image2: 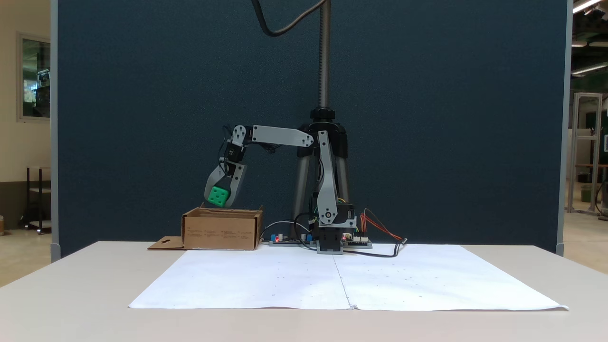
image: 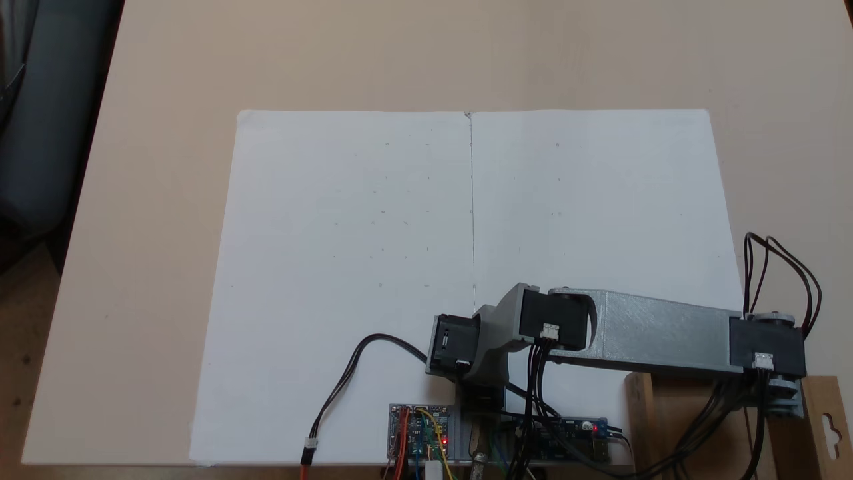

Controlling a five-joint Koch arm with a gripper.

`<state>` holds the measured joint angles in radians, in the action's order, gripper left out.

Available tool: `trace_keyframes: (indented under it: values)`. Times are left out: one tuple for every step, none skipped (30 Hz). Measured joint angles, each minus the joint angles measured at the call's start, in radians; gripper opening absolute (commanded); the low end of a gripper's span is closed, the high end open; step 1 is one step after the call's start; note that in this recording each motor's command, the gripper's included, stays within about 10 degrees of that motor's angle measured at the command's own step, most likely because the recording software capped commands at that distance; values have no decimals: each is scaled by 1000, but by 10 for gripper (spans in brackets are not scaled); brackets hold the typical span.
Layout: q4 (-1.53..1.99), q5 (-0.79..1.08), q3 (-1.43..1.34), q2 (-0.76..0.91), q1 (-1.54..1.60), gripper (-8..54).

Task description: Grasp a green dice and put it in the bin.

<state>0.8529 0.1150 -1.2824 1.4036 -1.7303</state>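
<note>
In a fixed view from the front, my gripper (image2: 219,199) hangs just above the bin (image2: 222,230), a shallow brown cardboard box at the back left of the table. Its grey fingers (image2: 236,183) are shut on the green dice (image2: 218,196), which sits clear of the box's rim. In a fixed view from above, the grey arm (image: 660,333) reaches right toward the bin (image: 673,417), whose flap with a slotted hole (image: 830,423) shows at the lower right edge.
Two white paper sheets (image: 466,267) cover the table's middle. Circuit boards (image: 420,433) and loose cables (image: 346,380) lie by the arm's base (image2: 330,237). A tripod (image2: 325,142) stands behind the arm, in front of a dark blue partition.
</note>
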Motion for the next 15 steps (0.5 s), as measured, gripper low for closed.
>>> trace_keyframes:
  values:
    - [0,12,2,-9,-8,120]
    - [0,25,2,-25,-21,120]
    - [0,34,2,-37,-35,120]
    - [0,43,-2,-48,-48,120]
    - [0,52,0,-54,-57,120]
    - [0,57,0,-55,-64,120]
    - [2,58,2,-57,-71,120]
    - [5,58,0,-58,-75,120]
    - [14,58,0,-58,-75,120]
    - [25,58,2,-63,-75,157]
    - [34,58,2,-67,-77,230]
    - [44,58,0,-72,-77,322]
    - [51,58,2,-80,-77,336]
    - [55,58,2,-86,-77,374]
    - [55,58,0,-91,-78,414]
